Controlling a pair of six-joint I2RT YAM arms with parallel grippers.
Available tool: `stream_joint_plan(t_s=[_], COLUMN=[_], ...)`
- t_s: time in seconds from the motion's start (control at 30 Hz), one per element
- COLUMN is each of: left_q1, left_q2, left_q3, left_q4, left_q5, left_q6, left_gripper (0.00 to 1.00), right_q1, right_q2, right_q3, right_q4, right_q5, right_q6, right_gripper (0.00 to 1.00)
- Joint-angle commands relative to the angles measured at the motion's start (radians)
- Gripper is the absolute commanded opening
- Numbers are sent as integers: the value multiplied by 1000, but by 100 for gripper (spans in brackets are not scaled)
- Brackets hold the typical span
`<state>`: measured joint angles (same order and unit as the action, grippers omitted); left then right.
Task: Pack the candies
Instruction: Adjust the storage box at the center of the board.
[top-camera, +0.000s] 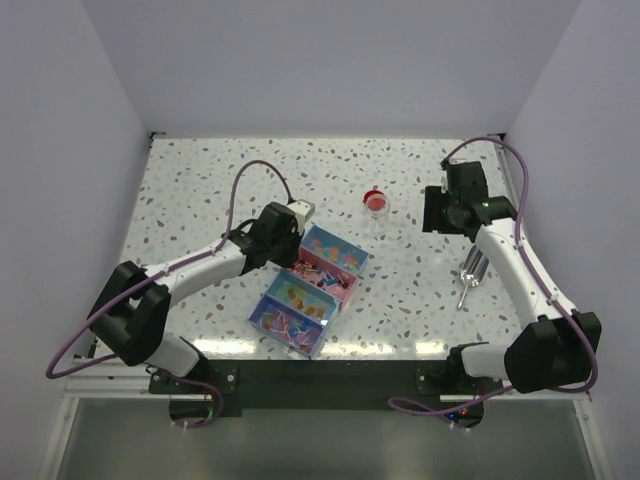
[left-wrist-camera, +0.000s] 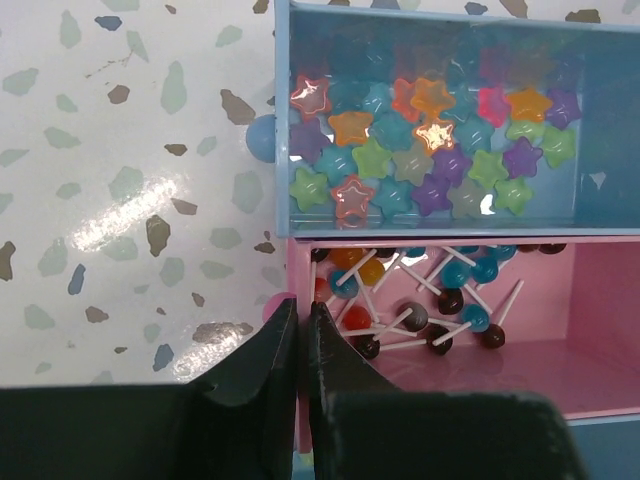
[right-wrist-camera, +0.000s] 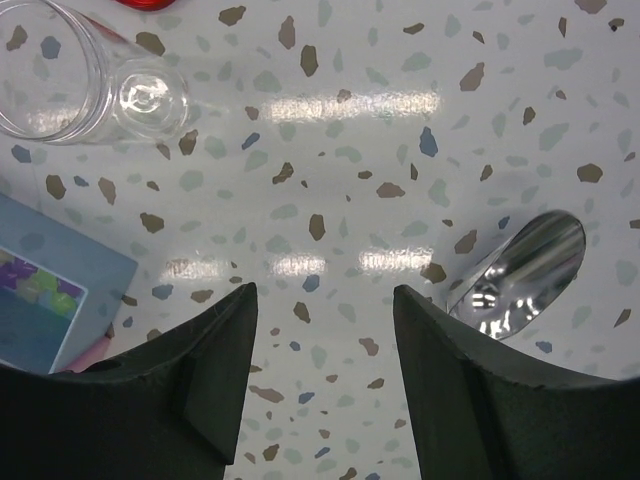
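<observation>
The candies lie in a row of four small trays. In the left wrist view a blue tray (left-wrist-camera: 280, 120) holds star-shaped candies (left-wrist-camera: 420, 150) in mixed colours, and the pink tray (left-wrist-camera: 600, 300) holds small lollipops (left-wrist-camera: 430, 300). In the top view the nearest blue tray (top-camera: 262, 315) holds more mixed candies (top-camera: 292, 322). My left gripper (left-wrist-camera: 300, 305) is shut on the pink tray's left wall (left-wrist-camera: 297, 262); it also shows in the top view (top-camera: 297, 255). My right gripper (right-wrist-camera: 325, 287) is open and empty above bare table, right of the trays (top-camera: 430, 215).
A clear glass jar (right-wrist-camera: 60, 75) stands upright beside a round red lid (top-camera: 376, 199). A metal scoop (right-wrist-camera: 520, 270) lies to the right of my right gripper, also in the top view (top-camera: 470, 272). A corner of a blue tray (right-wrist-camera: 50, 300) shows at the lower left.
</observation>
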<state>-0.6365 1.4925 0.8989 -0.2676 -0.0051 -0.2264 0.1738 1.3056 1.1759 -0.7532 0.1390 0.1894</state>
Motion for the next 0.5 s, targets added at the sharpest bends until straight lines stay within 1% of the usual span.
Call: stream_joint_plan(t_s=[0.0,0.07,0.1,0.17,0.2,0.27,0.3,0.33,0.37,0.4,0.47], left_q1=[-34,-38,-40,-42,-40,-38,-37,-35,-28,-20,21], left_q2=[-31,-32,-37,-51,-67,-102,-118,-130,-159,-175,-219], left_q3=[-8,-20,-32,-41,-43,-38,-29,-22,-14,1,17], left_q4=[68,65,65,68,68,65,64,61,57,57,50], left_q5=[19,22,21,14,8,-22,-33,-53,-62,-68,-61], left_q6=[-31,-34,-37,-48,-54,-74,-80,-94,-102,-106,-120], left_gripper=[9,10,13,22,33,39,45,48,51,59,64], right_q1=[-20,-31,-48,-69,-98,-132,-166,-171,-207,-238,-276], right_q2=[-37,-40,-45,-46,-49,-49,-49,-51,-54,-55,-57], right_q3=[-18,-35,-41,-64,-79,-93,-105,-113,-120,-139,-163], right_q4=[29,25,22,14,11,-1,-9,-23,-31,-35,-41], right_q5=[13,14,14,13,7,4,1,1,17,25,43], right_q6=[35,51,59,84,94,128,142,168,183,211,241], right_gripper=[60,60,60,60,60,60,60,60,60,60,60])
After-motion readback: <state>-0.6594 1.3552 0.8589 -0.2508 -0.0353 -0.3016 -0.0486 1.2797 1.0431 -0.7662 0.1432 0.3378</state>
